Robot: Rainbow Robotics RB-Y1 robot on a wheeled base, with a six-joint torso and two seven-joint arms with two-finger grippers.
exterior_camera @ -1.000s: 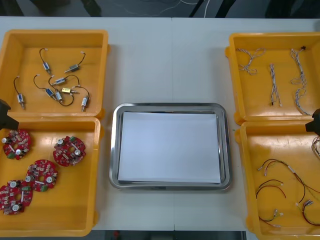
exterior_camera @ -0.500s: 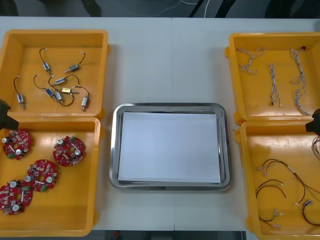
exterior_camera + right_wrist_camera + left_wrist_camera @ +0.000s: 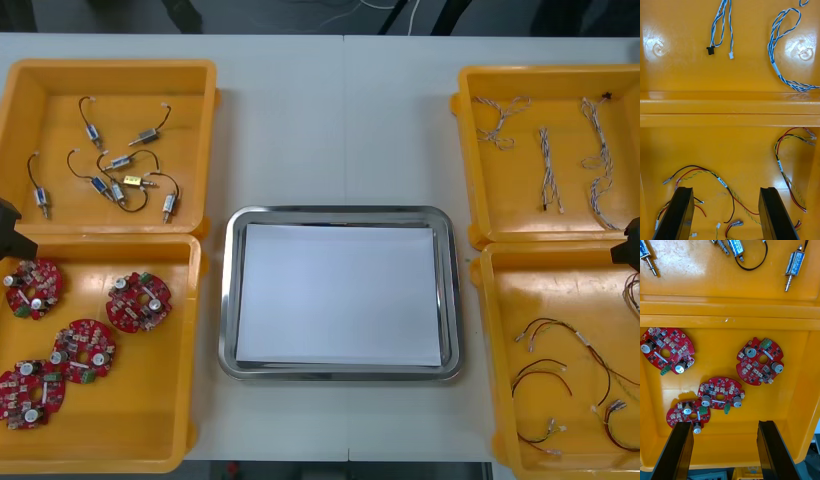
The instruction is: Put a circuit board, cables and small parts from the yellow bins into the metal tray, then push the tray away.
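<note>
The metal tray (image 3: 229, 300) lies mid-table with a white sheet inside. Several round red circuit boards (image 3: 138, 301) rest in the near left yellow bin (image 3: 150, 410). My left gripper (image 3: 724, 453) hovers open above that bin, with the boards (image 3: 760, 360) just beyond its fingers (image 3: 673, 453). At the front view's left edge the left gripper (image 3: 8, 230) is a dark shape. My right gripper (image 3: 725, 215) hangs open over the near right bin (image 3: 545, 285), above red and yellow cables (image 3: 707, 175). At the front view's right edge the right gripper (image 3: 632, 243) just peeks in.
Small metal parts (image 3: 120, 175) with black leads lie in the far left bin (image 3: 110, 66). Twisted blue and white cables (image 3: 548, 165) lie in the far right bin (image 3: 560, 72). Bare table stretches beyond the tray toward the far edge.
</note>
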